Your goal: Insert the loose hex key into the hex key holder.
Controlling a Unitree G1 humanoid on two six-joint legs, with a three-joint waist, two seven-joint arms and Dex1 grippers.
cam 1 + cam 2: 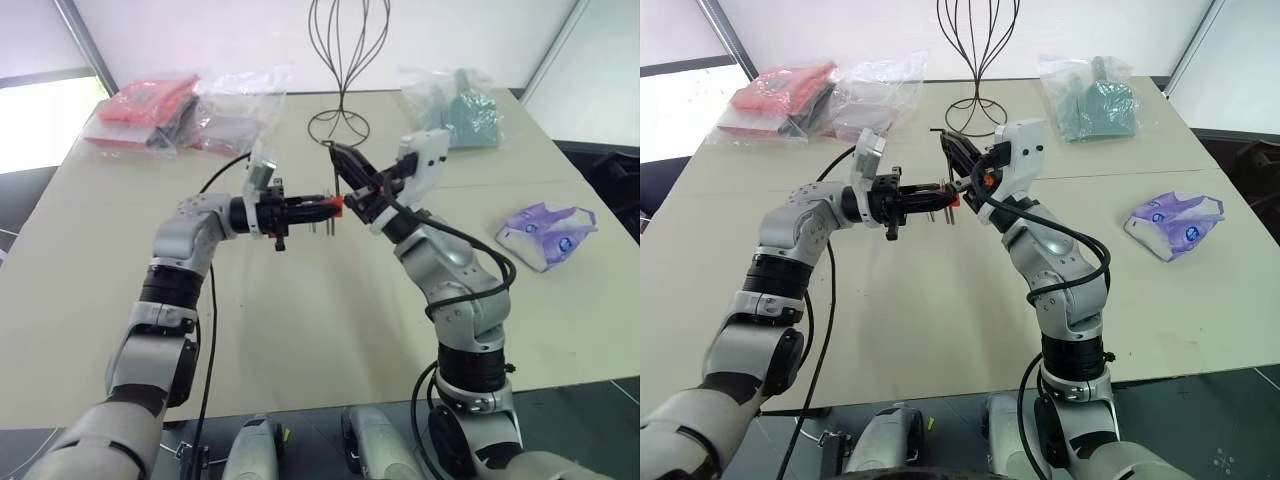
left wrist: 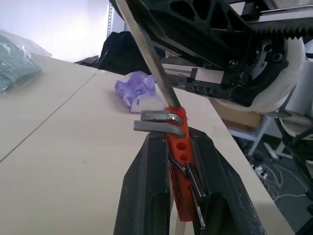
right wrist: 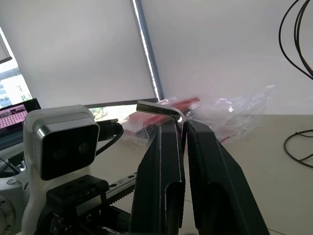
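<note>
**Hex key meets holder above mid-tabletop**

Nearest the camera, the front edge of the tabletop (image 1: 300, 395) runs across below both arms; the beige surface between that edge and the grippers lies bare, giving open room to work.

Far left corner: a red packet (image 1: 140, 105) and clear plastic bags (image 1: 235, 105) lie close to the rear edge, well apart from the grippers.

Left gripper (image 1: 318, 207) is held above the tabletop, pointing toward the robot's right. Its jaws are clamped on the hex key holder (image 2: 180, 161), the orange block pinched between the two black fingers (image 2: 146, 196) with its end projecting beyond them. Two bent grey keys protrude from the holder's upper end; further short keys lie along its side.

Centre rear: a black wire stand (image 1: 345, 60) rests on its ring base, behind the grippers.

Right gripper (image 1: 345, 163) reaches in from the right, angled upward. Its jaws are closed on the loose hex key (image 3: 159, 108), gripped just below its bend, the short leg projecting sideways above the fingertips. In the left wrist view the key's long shaft (image 2: 146, 54) comes down at a slant and its tip touches the holder's top end.

Right side: a teal packet in clear plastic (image 1: 460, 110) lies near the rear edge; a purple packet (image 1: 545, 232) lies near the right edge, well apart from the arms.
</note>
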